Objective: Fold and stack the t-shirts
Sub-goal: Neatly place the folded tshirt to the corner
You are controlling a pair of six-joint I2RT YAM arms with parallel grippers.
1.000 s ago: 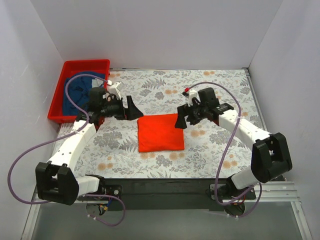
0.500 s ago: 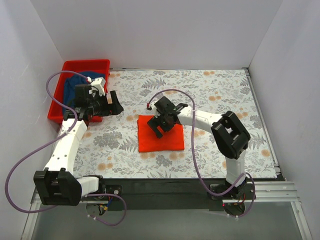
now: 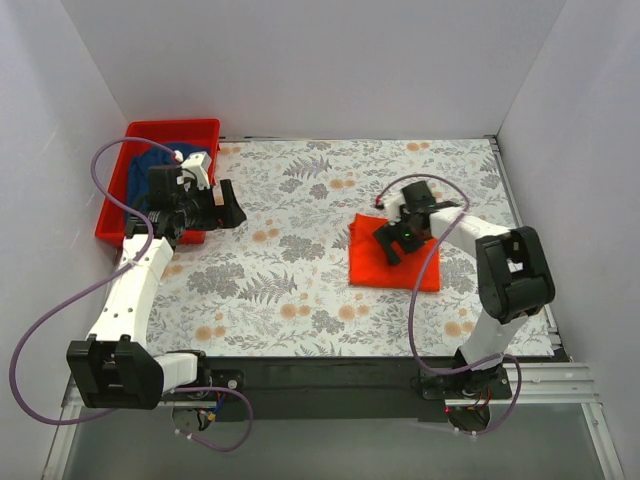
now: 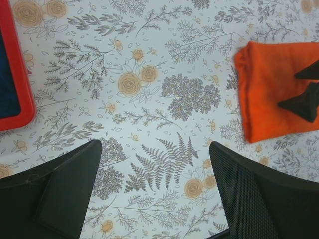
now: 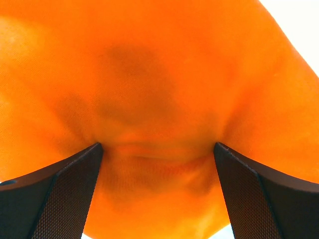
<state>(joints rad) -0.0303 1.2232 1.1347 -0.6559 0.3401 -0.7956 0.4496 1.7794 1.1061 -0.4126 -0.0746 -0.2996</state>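
The folded orange-red t-shirt lies flat on the right half of the table. My right gripper rests on its top, jaws spread wide and pressed into the cloth, gripping nothing; its fingertips show dark on the shirt in the left wrist view. The dark blue t-shirt lies crumpled in the red bin. My left gripper hovers open and empty over the floral table, just right of the bin; it also shows in the left wrist view.
The red bin's rim shows at the left edge of the left wrist view. White walls enclose the table on three sides. The floral tablecloth covers the table.
The orange-red t-shirt has slid right across the table with my right gripper pressed on it. My left gripper drew back toward the bin earlier and has held still since.
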